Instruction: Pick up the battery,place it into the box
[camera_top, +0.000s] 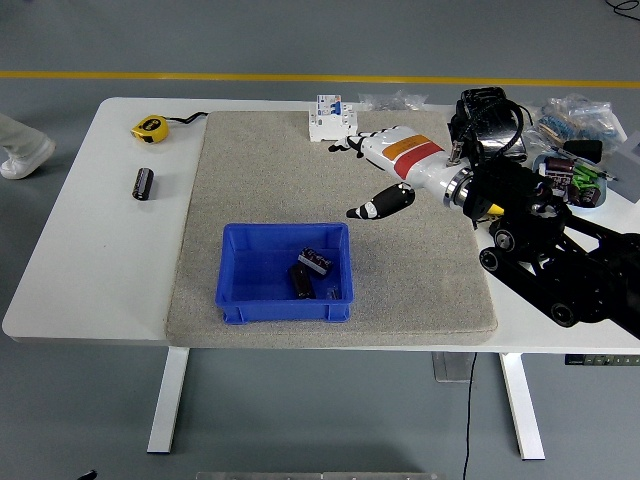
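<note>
A blue box (240, 296) sits on the grey mat near the table's front. A black battery (301, 280) lies inside it at the right, beside another small dark part (316, 261). Another black battery (144, 184) lies on the bare table at the left. My right hand (362, 178), white with an orange and red band, hovers open and empty above the mat, up and right of the box. The left arm does not show.
A yellow tape measure (150, 127) lies at the back left. A white circuit breaker (331, 118) stands at the mat's far edge, close to my hand. A black case (489, 122), a yellow ball (498, 195) and a dish of parts (570, 180) crowd the right side. A person's shoe (20, 158) shows at far left.
</note>
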